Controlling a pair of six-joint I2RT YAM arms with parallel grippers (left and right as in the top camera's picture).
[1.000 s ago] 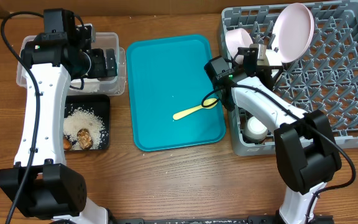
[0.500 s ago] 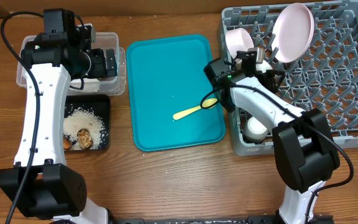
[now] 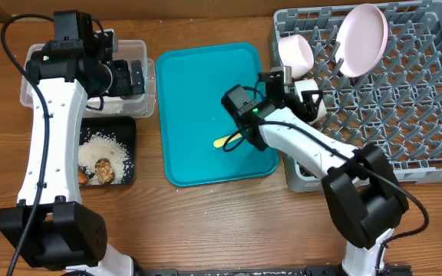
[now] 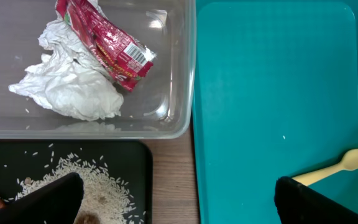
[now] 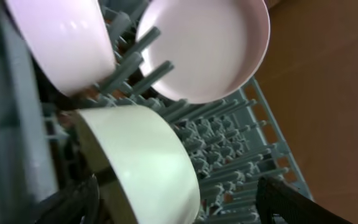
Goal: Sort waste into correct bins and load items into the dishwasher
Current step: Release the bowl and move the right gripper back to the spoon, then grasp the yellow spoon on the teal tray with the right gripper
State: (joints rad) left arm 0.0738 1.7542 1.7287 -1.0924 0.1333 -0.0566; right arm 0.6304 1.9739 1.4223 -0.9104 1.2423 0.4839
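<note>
My right gripper (image 5: 179, 208) is open, its dark fingers wide on either side of a white bowl (image 5: 142, 162) that leans on its side among the pegs of the grey dishwasher rack (image 5: 241, 155). Overhead, that gripper (image 3: 296, 96) sits just left of the bowl (image 3: 315, 107). A second bowl (image 3: 296, 52) leans on its side and the plate (image 3: 361, 29) stands upright in the rack (image 3: 405, 100). The yellow spoon (image 3: 227, 140) lies on the teal tray (image 3: 198, 92). My left gripper (image 4: 179, 205) is open and empty over the clear tub (image 4: 166, 118), which holds the red wrapper (image 4: 104, 43) and crumpled paper (image 4: 73, 93).
The black tray (image 3: 129, 126) below the tub holds rice (image 3: 102, 146), a brown food piece (image 3: 104, 170) and a bit of carrot (image 3: 83, 176). My right forearm (image 3: 298, 142) crosses the teal tray's right edge and the rack's front-left corner.
My right gripper opened and let go of the white bowl, which stays in the rack. The right wrist drew back leftward over the teal tray. The left arm has not moved.
</note>
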